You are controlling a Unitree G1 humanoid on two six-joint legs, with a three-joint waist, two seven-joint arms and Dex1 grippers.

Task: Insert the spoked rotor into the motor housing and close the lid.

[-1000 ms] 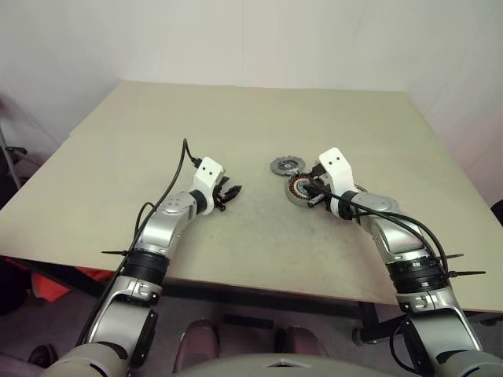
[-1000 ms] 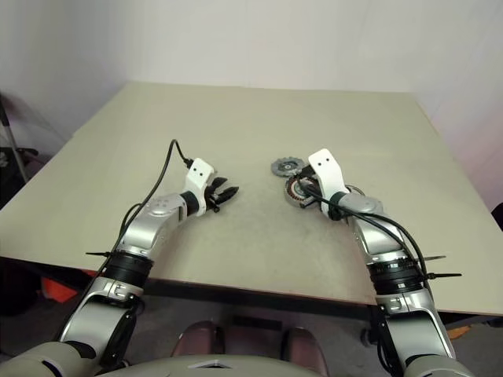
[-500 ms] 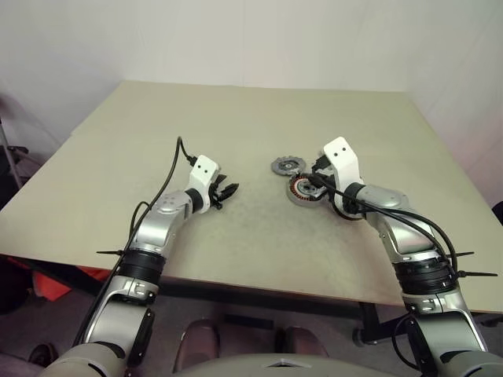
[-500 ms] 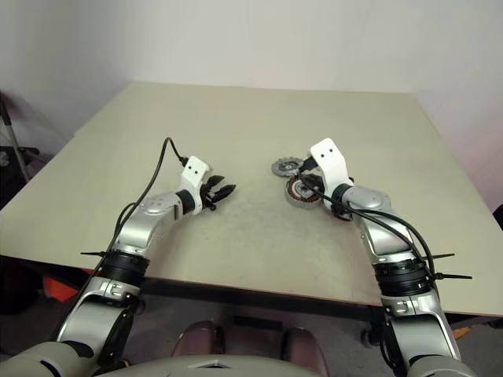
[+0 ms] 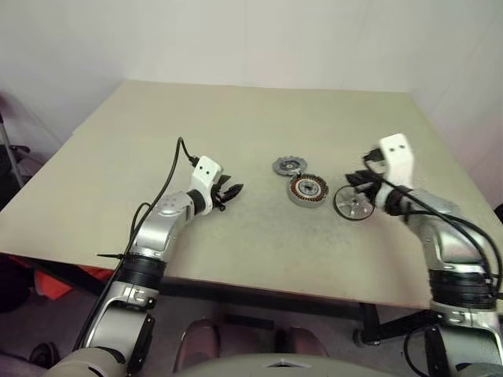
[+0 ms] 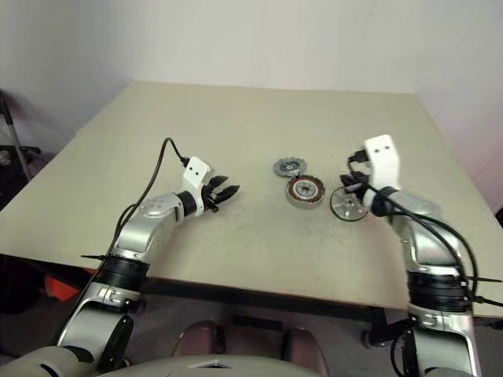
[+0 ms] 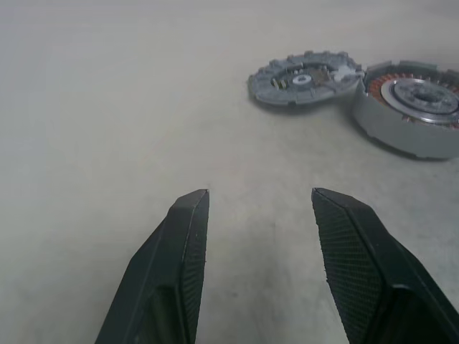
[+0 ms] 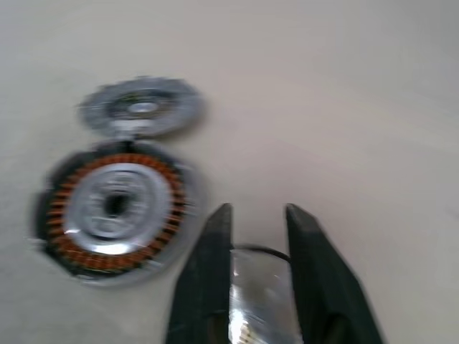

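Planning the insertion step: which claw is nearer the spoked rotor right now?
Right. The right claw is directly at the spoked rotor, its fingers above it. The left claw hovers well away, across the table beyond the motor housing.

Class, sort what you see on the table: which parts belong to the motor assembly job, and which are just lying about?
Job:
- silver spoked metal rotor
- round copper-coiled metal housing
- flat grey notched-rim metal lid

Lying about:
- nothing seen on the beige table

Silver arms, white wrist housings, black cables, black-fingered left hand
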